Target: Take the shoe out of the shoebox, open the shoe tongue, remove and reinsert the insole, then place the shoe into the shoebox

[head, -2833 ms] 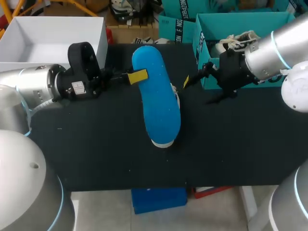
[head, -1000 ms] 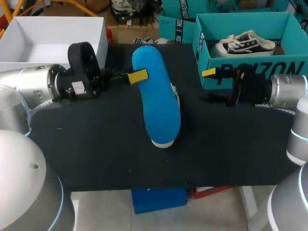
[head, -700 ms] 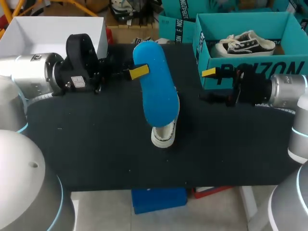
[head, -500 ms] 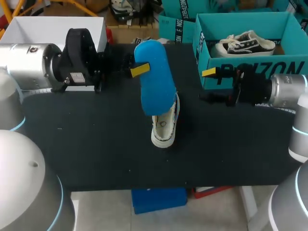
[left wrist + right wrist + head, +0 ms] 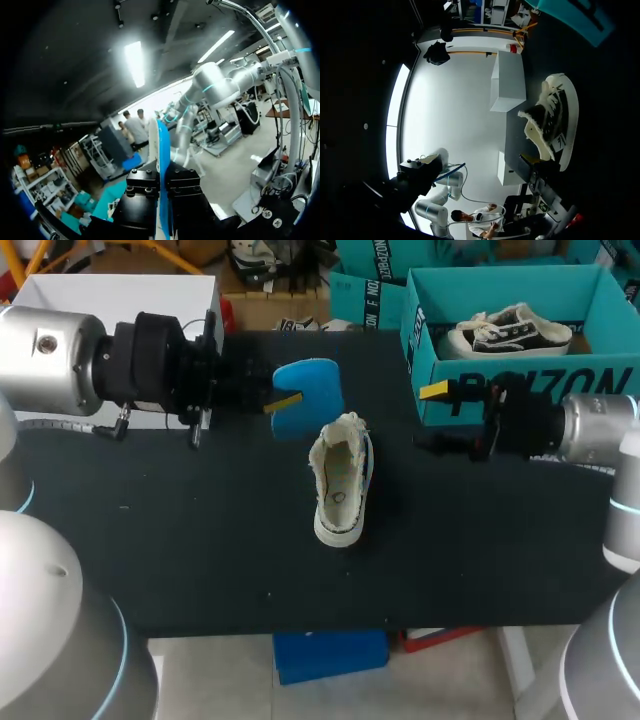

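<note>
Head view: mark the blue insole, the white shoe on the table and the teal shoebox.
blue insole (image 5: 315, 388), head view, its broad blue face
white shoe (image 5: 340, 482), head view, its open inside
teal shoebox (image 5: 600, 378), head view, its front wall

silver arms (image 5: 45, 345) with pale blue rings (image 5: 618, 506), black yellow-tipped end effectors (image 5: 285, 400).

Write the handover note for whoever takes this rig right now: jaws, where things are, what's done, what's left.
Left arm: jaws shut on the blue insole, held out of the shoe, near its far end.
Right arm: jaws open and empty, in front of the teal shoebox.
The shoe stands on the table, its opening spread.
Another shoe lies in the box.
Done: shoe out, insole removed.
Left: reinsert the insole, put the shoe into the shoebox.
</note>
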Robot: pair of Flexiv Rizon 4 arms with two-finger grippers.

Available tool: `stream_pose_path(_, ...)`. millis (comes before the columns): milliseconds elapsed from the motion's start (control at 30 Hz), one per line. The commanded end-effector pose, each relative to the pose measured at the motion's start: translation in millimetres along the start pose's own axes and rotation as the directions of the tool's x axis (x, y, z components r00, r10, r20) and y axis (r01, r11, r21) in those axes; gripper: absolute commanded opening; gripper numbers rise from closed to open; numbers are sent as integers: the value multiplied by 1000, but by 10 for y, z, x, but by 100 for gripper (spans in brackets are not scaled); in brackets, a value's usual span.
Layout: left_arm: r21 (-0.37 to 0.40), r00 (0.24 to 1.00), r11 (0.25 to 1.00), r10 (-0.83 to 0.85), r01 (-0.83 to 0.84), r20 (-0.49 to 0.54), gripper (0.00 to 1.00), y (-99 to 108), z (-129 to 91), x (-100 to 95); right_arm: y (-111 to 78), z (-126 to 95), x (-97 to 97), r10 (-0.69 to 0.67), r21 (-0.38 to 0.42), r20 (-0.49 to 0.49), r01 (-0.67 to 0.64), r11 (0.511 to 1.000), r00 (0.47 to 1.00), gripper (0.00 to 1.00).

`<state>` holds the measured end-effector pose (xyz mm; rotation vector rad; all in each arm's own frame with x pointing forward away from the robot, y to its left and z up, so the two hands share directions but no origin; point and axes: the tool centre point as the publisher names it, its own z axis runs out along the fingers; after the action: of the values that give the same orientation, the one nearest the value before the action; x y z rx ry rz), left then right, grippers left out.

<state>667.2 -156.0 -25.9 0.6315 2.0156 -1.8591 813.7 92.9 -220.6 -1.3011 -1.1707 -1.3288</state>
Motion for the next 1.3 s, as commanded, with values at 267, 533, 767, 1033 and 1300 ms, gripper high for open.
stream_pose_path(267,-95,973,968,232,-233,-22,0,-71,-34,34,-3,20,-10,0,-4,1,0,1000,1000,100)
stream_pose_path(533,-86,960,956,279,-279,-16,0,-128,-10,136,-3,20,-10,0,-4,1,0,1000,1000,100)
stream_pose_path(767,-230,857,836,515,-499,10,0,-51,-79,811,-3,20,-10,0,-4,1,0,1000,1000,100)
stream_pose_path(1033,-254,781,757,625,-602,12,0,205,-129,1430,-3,20,-10,0,-4,1,0,1000,1000,100)
stream_pose_path(1300,-273,773,747,634,-606,16,0,646,-233,1594,-3,20,-10,0,-4,1,0,1000,1000,100)
